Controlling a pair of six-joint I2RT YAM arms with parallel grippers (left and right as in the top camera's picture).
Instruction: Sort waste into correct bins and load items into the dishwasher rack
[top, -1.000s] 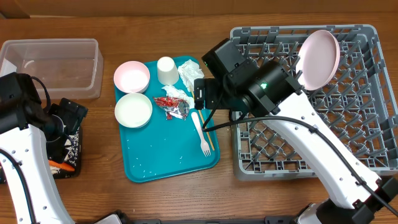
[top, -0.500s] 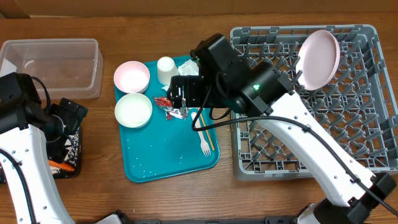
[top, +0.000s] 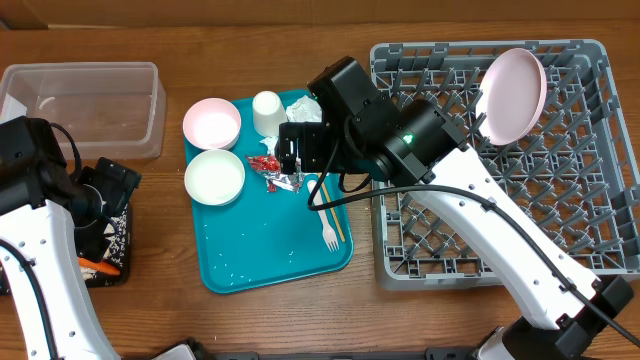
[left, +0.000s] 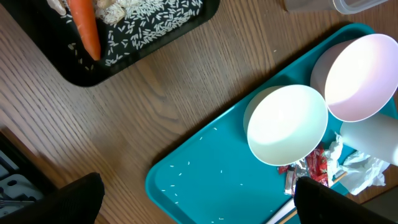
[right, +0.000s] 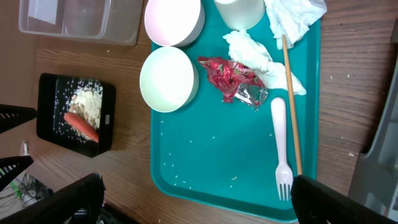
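Right claw (right: 198, 186), jaws spread wide and empty, hangs over the teal tray (right: 205, 155) where the foil wrapper (right: 233, 78) lies toward its far edge, between the nearer bowl (right: 168, 78) and the fork (right: 281, 143), seemingly lined up to lift that wrapper out as waste.

Carrot (left: 84, 28) lies in the black tray (left: 71, 66); 1 white and 1 pink bowl sit together on teal tray (left: 205, 177) (rice-flecked).

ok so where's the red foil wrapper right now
Overhead view: the foil wrapper lies on the teal tray, between the white bowl on its left and the fork on its right.
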